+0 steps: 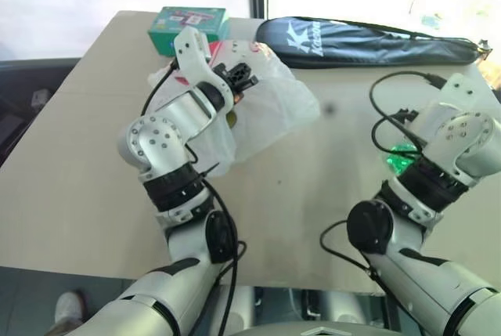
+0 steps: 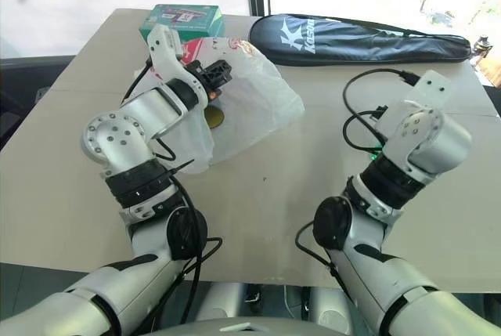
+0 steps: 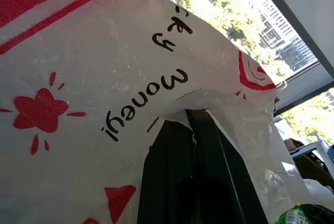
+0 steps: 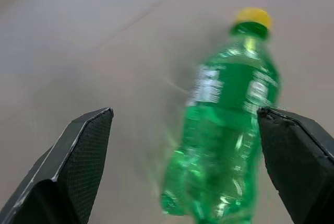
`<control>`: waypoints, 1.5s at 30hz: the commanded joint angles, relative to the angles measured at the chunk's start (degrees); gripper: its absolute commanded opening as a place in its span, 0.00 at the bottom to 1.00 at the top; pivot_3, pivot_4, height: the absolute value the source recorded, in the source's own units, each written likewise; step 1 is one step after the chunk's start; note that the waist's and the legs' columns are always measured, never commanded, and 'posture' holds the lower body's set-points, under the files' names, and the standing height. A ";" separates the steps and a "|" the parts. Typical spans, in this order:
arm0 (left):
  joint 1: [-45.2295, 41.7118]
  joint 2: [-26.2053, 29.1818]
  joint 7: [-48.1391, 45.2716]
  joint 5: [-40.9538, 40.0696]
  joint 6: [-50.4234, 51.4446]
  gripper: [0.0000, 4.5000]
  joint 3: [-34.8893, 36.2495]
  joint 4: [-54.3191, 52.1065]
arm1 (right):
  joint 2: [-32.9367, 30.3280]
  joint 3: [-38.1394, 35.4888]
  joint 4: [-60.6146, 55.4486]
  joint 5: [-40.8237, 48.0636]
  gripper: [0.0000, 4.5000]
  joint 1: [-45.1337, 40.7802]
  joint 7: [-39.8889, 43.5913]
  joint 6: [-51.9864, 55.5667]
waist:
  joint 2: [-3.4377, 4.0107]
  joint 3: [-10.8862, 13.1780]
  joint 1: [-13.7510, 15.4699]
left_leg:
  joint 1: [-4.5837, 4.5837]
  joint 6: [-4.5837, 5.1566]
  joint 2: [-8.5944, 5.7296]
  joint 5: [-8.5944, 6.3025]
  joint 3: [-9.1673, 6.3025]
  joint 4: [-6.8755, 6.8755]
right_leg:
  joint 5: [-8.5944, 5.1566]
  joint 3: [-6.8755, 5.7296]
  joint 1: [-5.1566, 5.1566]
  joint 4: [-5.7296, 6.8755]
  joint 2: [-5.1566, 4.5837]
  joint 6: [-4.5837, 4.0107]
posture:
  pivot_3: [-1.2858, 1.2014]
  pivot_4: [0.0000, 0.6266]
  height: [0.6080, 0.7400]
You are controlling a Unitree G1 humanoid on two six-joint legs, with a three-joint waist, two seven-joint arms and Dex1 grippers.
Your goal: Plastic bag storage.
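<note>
Head views: tan desk (image 1: pixel 313 195) by a bright window. At the far edge lie a green box (image 1: pixel 188 27) & a long black racket cover (image 1: pixel 368 42), both close to the work, prob just parked there. The plastic bag (image 1: pixel 270 109) lies crumpled on the desk's far left part, beside the box, with one edge lifted off the surface. Left gripper (image 1: pixel 243 77) has that raised edge; lifting it like this likely serves to open the bag's mouth so sthg can go in. Right arm sits low on the right w/ a green bottle (image 1: pixel 403 160) glimpsed just under it, well apart from the bag.

Left wrist view: fingers (image 3: pixel 209 151) pressed fully together, thin film of the bag pinched betw them & draped over the tips. Red star print & dark lettering run across the sheet.

Right wrist view: right gripper (image 4: pixel 185 125) spread about as wide as it goes, holding nothing. The bottle, yellow cap, lies on the desk betw the two fingers but closer to one; looks lined up for a grab, not yet gripped.
</note>
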 commanded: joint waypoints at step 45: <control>7.83 17.14 -10.60 -19.54 5.44 0.00 -8.85 -15.29 | -2.66 36.97 49.14 35.96 0.65 -0.25 55.32 -47.60 | 0.10 0.21 -1.54 | -0.09 0.02 0.07 0.03 -0.23 -0.03 | 0.02 -0.01 0.01 -0.09 0.02 -0.22 | 0.52 0.24 1.00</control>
